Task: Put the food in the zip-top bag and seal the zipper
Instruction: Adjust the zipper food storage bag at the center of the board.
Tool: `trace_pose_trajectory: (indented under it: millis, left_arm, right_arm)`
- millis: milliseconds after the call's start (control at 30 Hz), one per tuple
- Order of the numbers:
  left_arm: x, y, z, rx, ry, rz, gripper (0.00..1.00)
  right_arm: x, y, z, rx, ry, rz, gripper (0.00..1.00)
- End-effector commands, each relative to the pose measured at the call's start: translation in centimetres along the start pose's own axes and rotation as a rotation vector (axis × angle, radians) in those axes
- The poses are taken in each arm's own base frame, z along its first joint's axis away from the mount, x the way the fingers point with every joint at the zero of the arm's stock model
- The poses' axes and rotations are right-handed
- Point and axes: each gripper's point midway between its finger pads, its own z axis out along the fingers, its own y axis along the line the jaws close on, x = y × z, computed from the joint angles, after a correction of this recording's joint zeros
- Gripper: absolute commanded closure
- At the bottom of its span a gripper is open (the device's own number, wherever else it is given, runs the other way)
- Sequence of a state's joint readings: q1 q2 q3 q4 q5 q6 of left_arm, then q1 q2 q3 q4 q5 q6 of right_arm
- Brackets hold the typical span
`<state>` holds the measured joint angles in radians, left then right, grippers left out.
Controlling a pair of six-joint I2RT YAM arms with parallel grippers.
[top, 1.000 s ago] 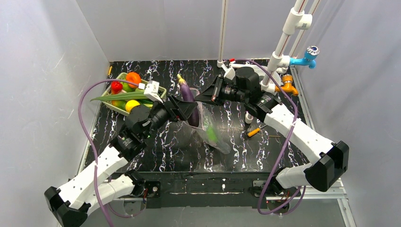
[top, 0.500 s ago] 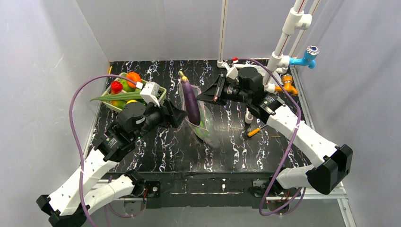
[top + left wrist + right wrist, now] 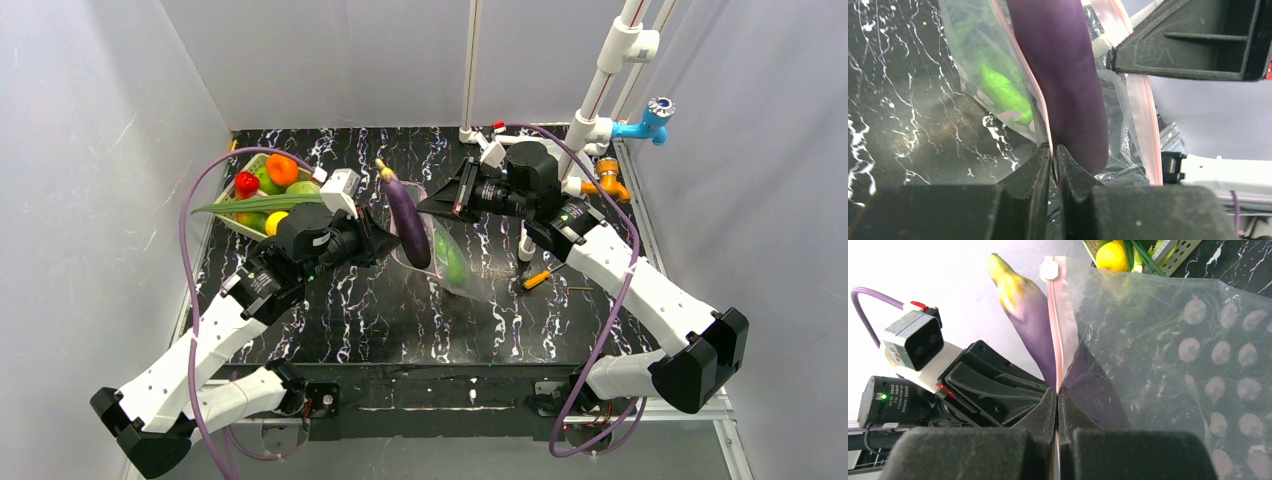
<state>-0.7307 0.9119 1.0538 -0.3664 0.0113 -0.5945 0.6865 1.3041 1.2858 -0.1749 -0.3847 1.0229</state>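
The clear dotted zip-top bag (image 3: pixel 462 272) hangs between both grippers with its mouth up. A purple eggplant (image 3: pixel 406 212) stands tilted in the mouth, its stem end sticking out (image 3: pixel 1020 305). A green cucumber (image 3: pixel 998 87) lies inside the bag. My left gripper (image 3: pixel 1053 151) is shut on the near lip of the pinkish zipper (image 3: pixel 1040 107), right beside the eggplant (image 3: pixel 1068 75). My right gripper (image 3: pixel 1058 392) is shut on the zipper strip (image 3: pixel 1055 325) at the far lip. The rest of the food, a red, an orange, a green and a yellow piece, sits in the basket.
The pale green basket (image 3: pixel 240 228) stands at the back left, close behind the left arm. An orange-handled tool (image 3: pixel 537 278) lies right of the bag. White pipes with a blue tap (image 3: pixel 650 120) and an orange valve (image 3: pixel 610 182) rise at the back right.
The left gripper stood open against the eggplant, drew back left, then came back and shut on the bag's near lip. The eggplant now leans in the bag mouth. The right gripper kept its hold.
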Motion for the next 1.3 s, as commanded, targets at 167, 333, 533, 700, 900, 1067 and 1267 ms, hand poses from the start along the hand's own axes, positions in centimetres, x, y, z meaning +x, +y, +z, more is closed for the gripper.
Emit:
trace_pose_trajectory:
  millis: [167,333,533,700,900,1067,1267]
  left_arm:
    - [-3.5,-3.5,-2.0,0.114,-0.075,0.029,1.0]
    - [-3.6,-1.3,-2.9,0.015,-0.126,-0.02,1.0]
    - [-2.9,0.1,-3.3,-0.03,-0.149,-0.058,1.0]
    - [-2.8,-0.5,-3.0,-0.008,-0.133,-0.072,1.0]
    - [-2.3,-1.5,-2.0,0.037,-0.089,-0.089,1.0]
    - [-2.5,-1.3,-2.1,-0.003,-0.043,-0.022,0.54]
    - [-5.0,1.1,-4.5,-0.162,-0.077,0.165,0.27]
  right_arm:
    - [-0.6,0.6,-1.3,0.003,-0.022,-0.119,0.99]
    - [-1.3,-0.1,-2.9,0.071,-0.09,-0.177,0.99]
    - [-1.8,-0.2,-3.4,0.084,-0.116,-0.186,0.99]
    - [-1.7,0.1,-3.2,0.074,-0.098,-0.187,0.99]
    - [-2.1,0.2,-3.3,0.088,-0.106,-0.208,0.99]
    - [-2.7,0.1,-4.1,0.123,-0.137,-0.257,0.99]
    - [-3.1,-0.4,-5.3,0.173,-0.168,-0.314,0.99]
